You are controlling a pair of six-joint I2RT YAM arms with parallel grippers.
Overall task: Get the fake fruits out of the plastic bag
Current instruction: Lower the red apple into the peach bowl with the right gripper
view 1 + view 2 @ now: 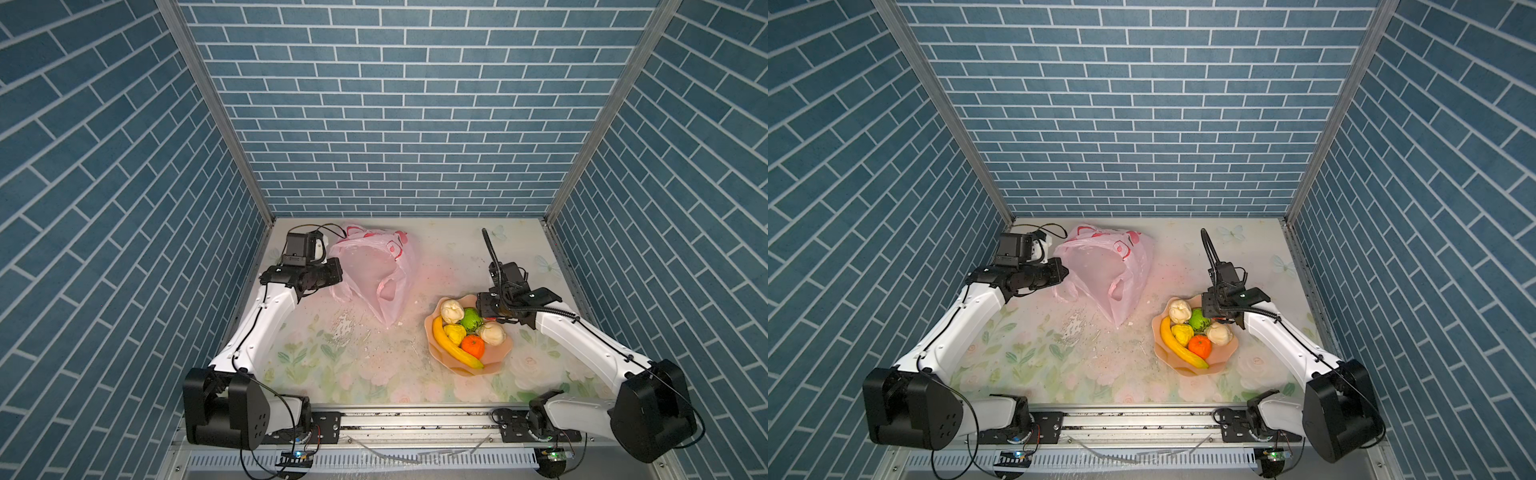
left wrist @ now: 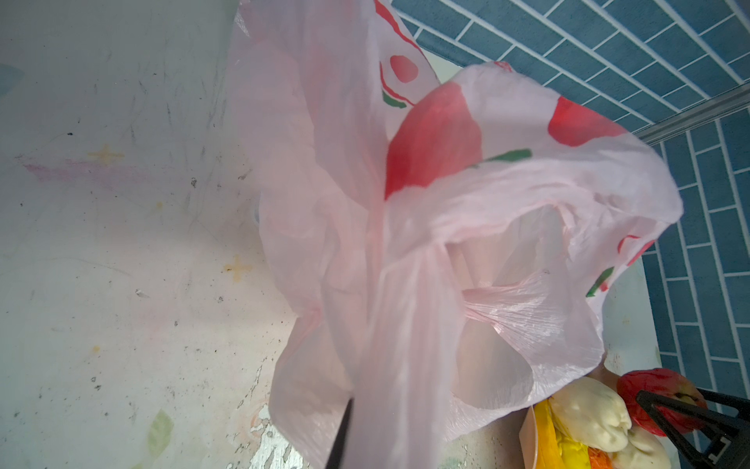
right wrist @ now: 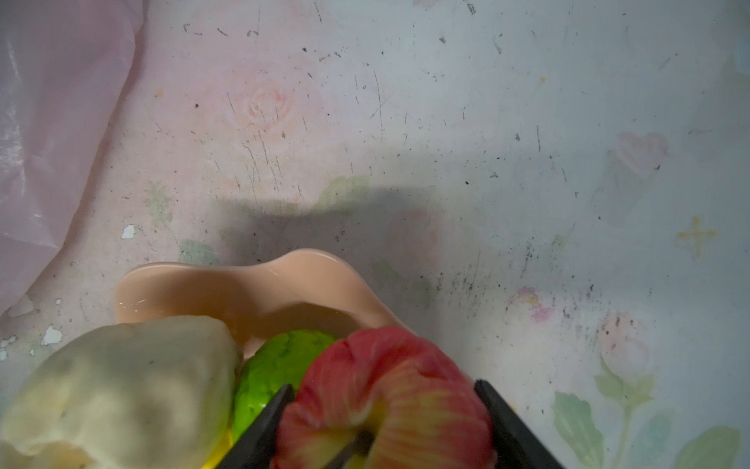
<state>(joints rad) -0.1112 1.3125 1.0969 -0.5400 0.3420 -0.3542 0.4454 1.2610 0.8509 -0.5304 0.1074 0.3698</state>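
On the floral counter (image 1: 332, 374), the thin translucent pink plastic bag (image 1: 374, 270) is held limp, its film pinched by the pressed-together left pincer (image 1: 338, 270). Six fake fruits (image 1: 465, 332) are lying in the peach scalloped bowl (image 1: 494, 365). The red apple (image 3: 385, 361) is gripped by the right pincer (image 3: 383, 390) just over them. A gap should be picked, the apple lowered and released gently.

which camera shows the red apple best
The right wrist view: the red apple fills the foreground, clamped in the right gripper. The left wrist view catches the apple small, partly behind a finger; in both top views the gripper's body hides nearly all of it.
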